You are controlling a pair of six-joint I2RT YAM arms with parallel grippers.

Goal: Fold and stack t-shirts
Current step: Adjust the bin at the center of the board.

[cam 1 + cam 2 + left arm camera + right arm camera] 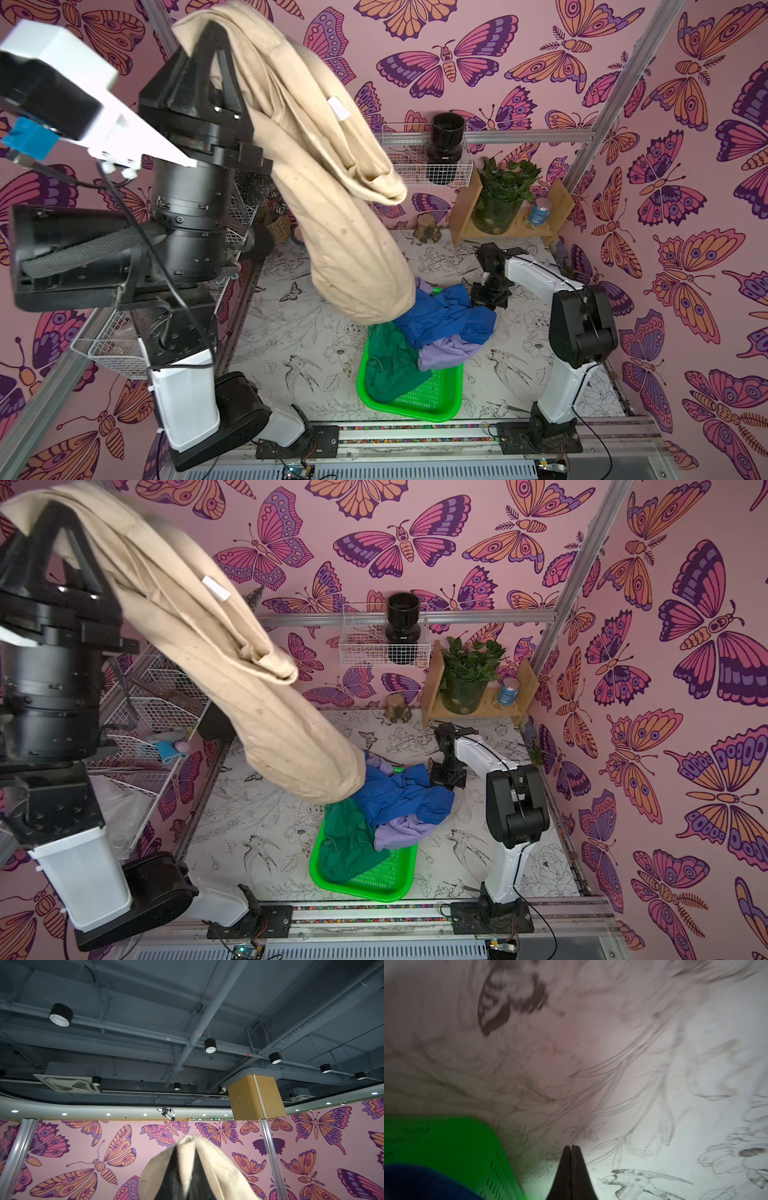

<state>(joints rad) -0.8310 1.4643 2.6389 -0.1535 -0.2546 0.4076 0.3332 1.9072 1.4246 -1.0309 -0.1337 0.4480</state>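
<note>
While the left gripper (pixel 186 1151), raised high, pinches one end of the beige t-shirt (pixel 332 199), the cloth hangs as a long twisted rope whose lower end is at the heap in the green basket (pixel 436 401) on the table (pixel 291 332). There the blue t-shirt (pixel 444 320) lies crumpled on top, spilling over the rim, with the lavender t-shirt (pixel 446 353) under it and the dark green t-shirt (pixel 390 365) draped beside. The right gripper (pixel 571 1148) has its jaws pressed together on nothing, low beside the basket and the blue cloth
</note>
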